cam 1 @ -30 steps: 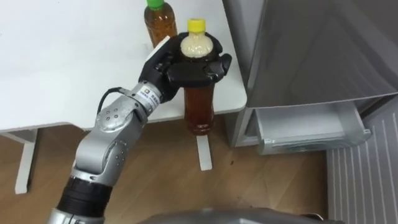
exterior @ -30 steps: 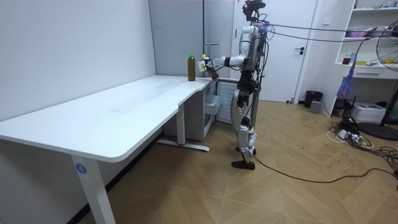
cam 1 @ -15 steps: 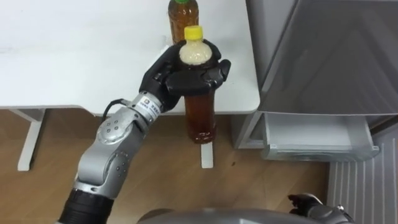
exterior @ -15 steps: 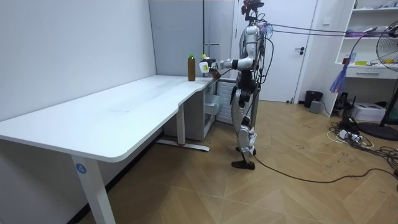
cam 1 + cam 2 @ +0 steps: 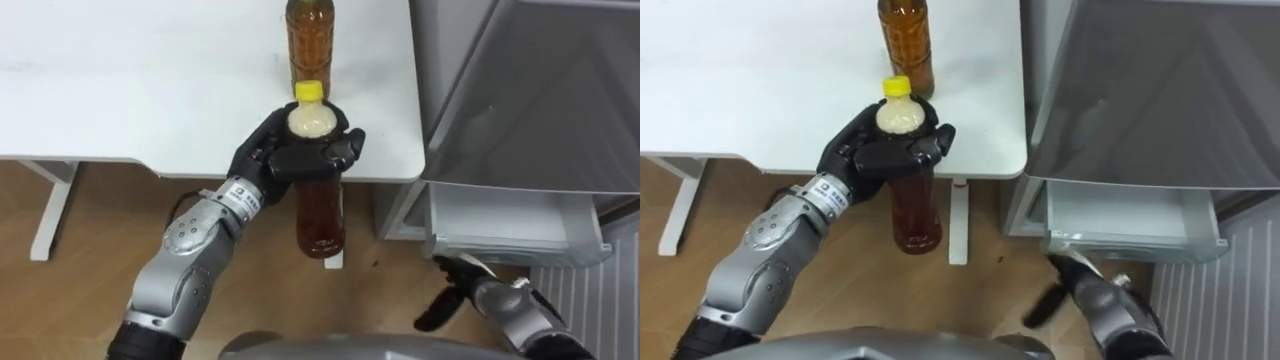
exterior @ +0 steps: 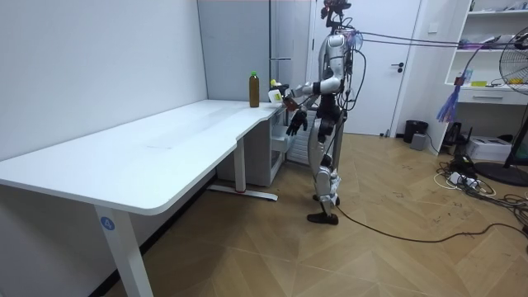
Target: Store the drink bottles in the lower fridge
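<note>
My left hand (image 5: 292,160) is shut on a brown tea bottle (image 5: 320,218) with a yellow cap, gripping it round the upper body. The bottle hangs upright just off the white table's near edge (image 5: 200,165). A second brown tea bottle (image 5: 308,42) stands on the table right behind it, near the corner. My right hand (image 5: 478,293) shows low at the right, fingers relaxed and holding nothing, below the fridge's pulled-out lower drawer (image 5: 510,215). In the room view I stand at the table's end beside the grey fridge (image 6: 247,33), with the held bottle (image 6: 275,93) in front of me.
The grey fridge body (image 5: 530,90) fills the upper right, close to the table corner. A white table leg (image 5: 50,215) and foot stand on the wooden floor (image 5: 90,290). In the room view, open floor (image 6: 379,247) lies behind me.
The view has shifted, so the table bottle now sits lower in the picture. My right hand has risen into view at the lower right. The left hand keeps its hold on the bottle.
</note>
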Robot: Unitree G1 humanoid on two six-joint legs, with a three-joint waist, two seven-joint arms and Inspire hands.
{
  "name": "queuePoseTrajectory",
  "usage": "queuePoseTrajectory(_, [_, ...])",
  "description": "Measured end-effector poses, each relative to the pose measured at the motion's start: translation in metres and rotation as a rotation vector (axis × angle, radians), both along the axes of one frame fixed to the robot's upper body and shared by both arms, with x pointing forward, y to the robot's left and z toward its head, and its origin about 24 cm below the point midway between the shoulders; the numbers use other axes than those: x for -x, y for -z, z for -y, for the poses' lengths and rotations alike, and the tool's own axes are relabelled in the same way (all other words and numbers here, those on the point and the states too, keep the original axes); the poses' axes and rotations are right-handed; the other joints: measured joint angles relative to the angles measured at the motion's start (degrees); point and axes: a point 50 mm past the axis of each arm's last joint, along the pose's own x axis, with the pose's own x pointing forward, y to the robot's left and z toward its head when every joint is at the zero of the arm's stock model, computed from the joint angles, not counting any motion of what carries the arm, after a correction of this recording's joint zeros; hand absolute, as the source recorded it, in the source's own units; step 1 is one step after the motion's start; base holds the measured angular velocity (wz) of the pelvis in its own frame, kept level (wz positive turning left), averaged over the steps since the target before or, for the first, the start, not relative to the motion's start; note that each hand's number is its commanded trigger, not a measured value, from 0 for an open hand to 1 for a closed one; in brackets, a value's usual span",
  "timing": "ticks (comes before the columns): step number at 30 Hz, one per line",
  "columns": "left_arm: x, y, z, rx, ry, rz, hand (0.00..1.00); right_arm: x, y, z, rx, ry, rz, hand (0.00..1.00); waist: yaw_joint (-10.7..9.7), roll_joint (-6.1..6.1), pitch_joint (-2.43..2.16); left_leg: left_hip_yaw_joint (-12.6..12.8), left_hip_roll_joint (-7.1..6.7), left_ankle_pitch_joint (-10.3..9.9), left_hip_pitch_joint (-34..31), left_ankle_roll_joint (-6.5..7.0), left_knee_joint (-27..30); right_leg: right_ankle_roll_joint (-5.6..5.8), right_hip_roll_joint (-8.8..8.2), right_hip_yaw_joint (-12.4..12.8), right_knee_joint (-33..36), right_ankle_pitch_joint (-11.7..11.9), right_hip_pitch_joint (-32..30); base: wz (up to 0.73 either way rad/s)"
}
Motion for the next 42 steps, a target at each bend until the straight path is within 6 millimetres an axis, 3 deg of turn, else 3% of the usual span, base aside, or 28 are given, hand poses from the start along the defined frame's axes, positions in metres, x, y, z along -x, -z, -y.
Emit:
queuePoseTrajectory(3, [0.0,-0.002,-0.001,-0.001,0.007,0.023,1.0,-0.005,-0.006,-0.023,-0.127,-0.054,0.018,0.0,0.4,-0.04,-0.03,0.0,-0.19,0.0,-0.3,0.0,0.4,0.03,-0.22,-0.2,0.1,0.0,0.1,0.07])
queuePoseTrajectory(9, [0.003,-0.001,-0.007,-0.017,0.019,0.042,1.0,-0.007,-0.015,-0.038,-0.266,-0.13,0.0,0.0,0.6,-0.36,-0.2,-0.4,-0.22,0.0,-1.1,0.01,1.5,0.04,-0.29,-1.2,0.2,0.0,0.2,0.09])
queuePoseTrajectory(18, [0.01,0.004,-0.003,-0.004,0.076,0.028,1.0,-0.017,-0.039,-0.052,-0.435,-0.244,0.037,0.0,0.7,0.03,-0.18,-0.9,-0.32,0.0,-1.4,0.02,2.2,0.06,-0.31,-1.6,0.0,0.0,0.6,0.04])
queuePoseTrajectory(25, [0.011,0.004,-0.002,-0.014,0.085,0.03,1.0,-0.016,-0.047,-0.061,-0.564,-0.275,0.018,0.0,0.8,0.16,-0.21,-0.2,-0.26,0.0,-1.5,0.02,2.3,0.07,-0.49,-2.3,0.2,0.0,0.6,0.02])
queuePoseTrajectory(34, [0.013,0.005,0.004,-0.034,0.111,0.037,1.0,-0.02,-0.06,-0.069,-0.728,-0.286,0.029,0.0,0.7,-0.34,0.0,0.5,-0.17,0.0,-2.4,0.06,2.3,0.22,-0.7,-1.4,1.1,-0.2,-1.2,-0.04])
queuePoseTrajectory(42, [0.016,0.008,0.01,-0.093,0.159,0.047,1.0,-0.019,-0.063,-0.074,-0.778,-0.311,0.018,0.0,0.6,-0.92,-0.09,0.5,-0.25,0.0,-3.1,0.07,2.6,0.22,-0.68,-1.1,1.2,-0.2,-2.0,-0.01])
